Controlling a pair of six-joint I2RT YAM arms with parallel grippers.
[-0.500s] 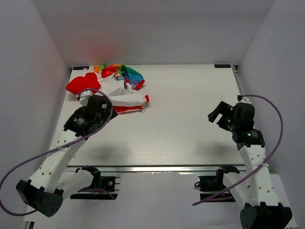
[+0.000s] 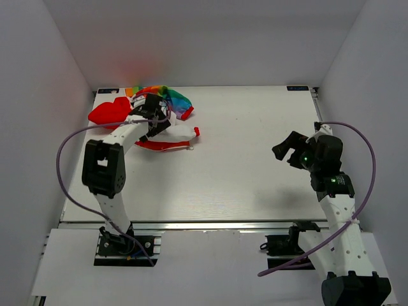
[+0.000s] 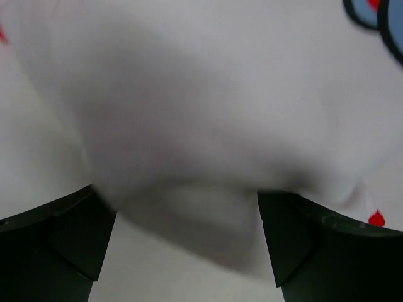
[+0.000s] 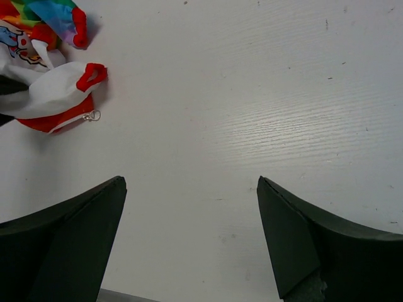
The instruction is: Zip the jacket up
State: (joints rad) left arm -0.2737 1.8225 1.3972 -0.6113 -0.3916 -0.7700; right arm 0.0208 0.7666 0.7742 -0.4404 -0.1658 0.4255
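Observation:
The jacket (image 2: 167,131) lies crumpled at the far left of the table, with a white body, a red hood (image 2: 105,113) and a rainbow-striped part (image 2: 171,97). My left gripper (image 2: 153,113) is down on its white middle. In the left wrist view white fabric (image 3: 208,113) fills the frame and bulges between the wide-apart fingers (image 3: 63,233), so the left gripper (image 3: 177,192) is open. My right gripper (image 2: 287,148) is open and empty above bare table at the right. The right wrist view has the right gripper (image 4: 190,179) far from the jacket (image 4: 53,91), with a small metal zipper ring (image 4: 93,116) at its red hem.
The white table (image 2: 255,172) is boxed in by white walls at the back and sides. The left arm's purple cable (image 2: 64,153) loops over the table's left edge. The right arm's cable (image 2: 366,159) arcs near the right wall.
My left arm has stretched forward from the jacket's near edge onto the jacket, pressing into the white fabric. My right gripper has shifted slightly left.

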